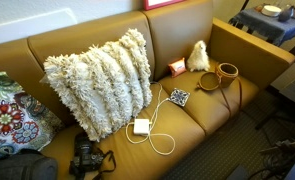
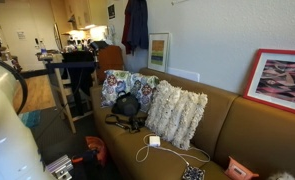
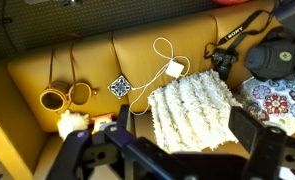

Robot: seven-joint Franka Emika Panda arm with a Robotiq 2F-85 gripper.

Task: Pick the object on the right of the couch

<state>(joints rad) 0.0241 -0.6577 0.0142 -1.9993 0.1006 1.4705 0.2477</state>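
The small round tan woven basket (image 1: 227, 72) sits on the right seat of the mustard-brown leather couch (image 1: 187, 30), with its thin brown strap loop (image 1: 209, 86) lying beside it. In the wrist view the basket (image 3: 52, 99) lies far to the left on the couch (image 3: 97, 60). My gripper (image 3: 187, 140) is open and empty. It hangs high over the shaggy cream pillow (image 3: 192, 110), well apart from the basket. The basket is out of view in an exterior view of the couch (image 2: 237, 125).
A cream fluffy toy (image 1: 197, 55) and a small orange-red item (image 1: 176, 67) lie near the basket. A patterned tile (image 1: 179, 97), a white charger with cable (image 1: 141, 126), a black camera (image 1: 87, 157) and a patterned pillow (image 1: 7, 115) lie on the seats.
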